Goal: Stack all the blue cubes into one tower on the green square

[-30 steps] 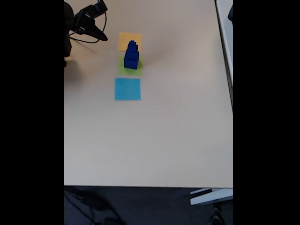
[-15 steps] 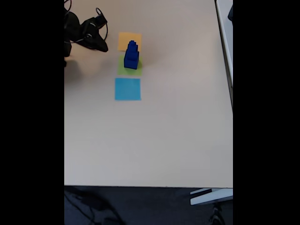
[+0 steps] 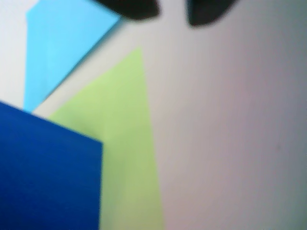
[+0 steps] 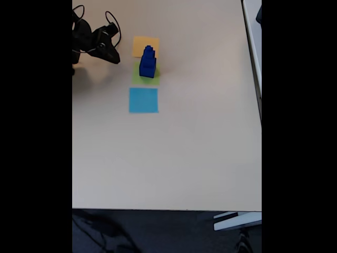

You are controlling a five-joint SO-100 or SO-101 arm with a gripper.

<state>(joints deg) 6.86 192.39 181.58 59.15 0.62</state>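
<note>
In the fixed view the blue cubes (image 4: 148, 63) stand as one tower on the green square (image 4: 138, 78), a large cube below and smaller ones on top. My gripper (image 4: 112, 56) hangs to the left of the tower, apart from it and holding nothing. In the wrist view a blurred face of a blue cube (image 3: 48, 172) fills the lower left over the green square (image 3: 124, 143). My gripper (image 3: 172, 10) shows as two dark fingertips (image 3: 134, 6) at the top edge, with a small gap and nothing between them.
An orange-yellow paper square (image 4: 142, 43) lies behind the tower and a light-blue one (image 4: 143, 100) in front of it, also in the wrist view (image 3: 62, 43). The arm's base and cables (image 4: 81, 37) sit at the table's far left. The table edge (image 4: 168, 210) runs along the near side.
The gripper has lowered and turned, staying to the left of the tower. The tower and the paper squares have not moved.
</note>
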